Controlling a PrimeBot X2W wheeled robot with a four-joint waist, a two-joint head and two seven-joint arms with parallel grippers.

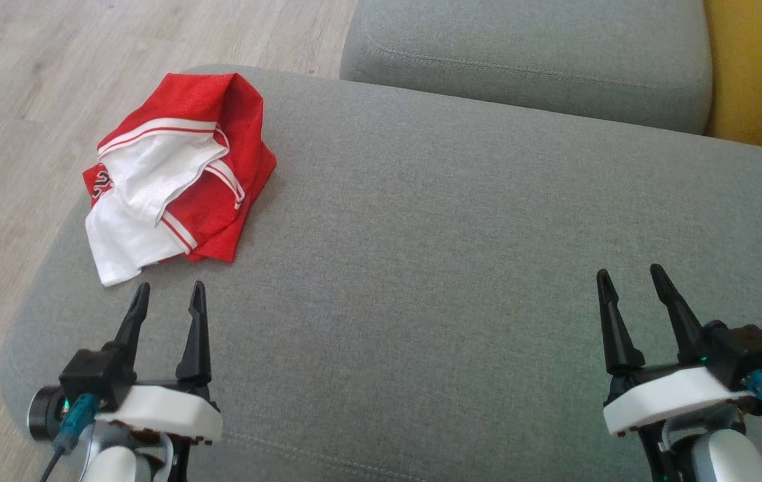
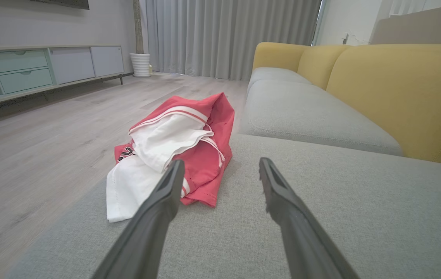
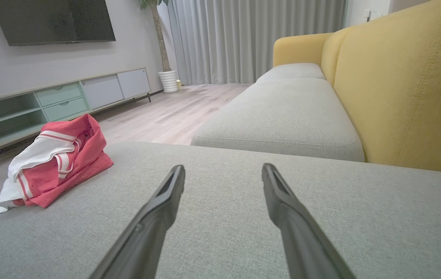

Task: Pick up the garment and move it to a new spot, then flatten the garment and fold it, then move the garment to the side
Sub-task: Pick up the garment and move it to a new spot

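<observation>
In your head view, wood floor (image 1: pixel 13 80) runs down the left edge of the frame. Just right of it, in the upper left, the garment (image 1: pixel 173 181) lies crumpled in a loose heap on the near grey seat cushion (image 1: pixel 434 221), close to that cushion's left edge. It is red with white panels and striped trim, and a white corner trails toward the bottom of the frame.

Directly below it, at the lower left, your left end effector (image 1: pixel 171 286) has its two dark fingers parted with nothing between them. The tips are near the white corner but apart from the cloth. In the left wrist view the heap sits up and left of the spread fingers.

At the lower right, your right end effector (image 1: pixel 628 270) is likewise spread and holds nothing, well apart from the garment. A second grey cushion (image 1: pixel 528 53) lies at the top centre, with the yellow backrest (image 1: pixel 756 67) in the upper right corner.
</observation>
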